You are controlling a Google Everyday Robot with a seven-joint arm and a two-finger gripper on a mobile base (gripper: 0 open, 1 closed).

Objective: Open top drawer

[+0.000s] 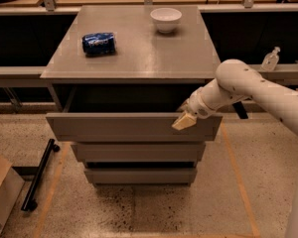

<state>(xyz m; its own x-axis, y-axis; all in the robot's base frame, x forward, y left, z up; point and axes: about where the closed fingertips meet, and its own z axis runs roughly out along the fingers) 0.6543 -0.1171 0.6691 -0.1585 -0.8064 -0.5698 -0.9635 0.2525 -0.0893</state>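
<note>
I'm judging the top drawer (129, 127) partly pulled out, the gripper (185, 121) sitting at its front's right end, though I cannot tell its grip.
</note>
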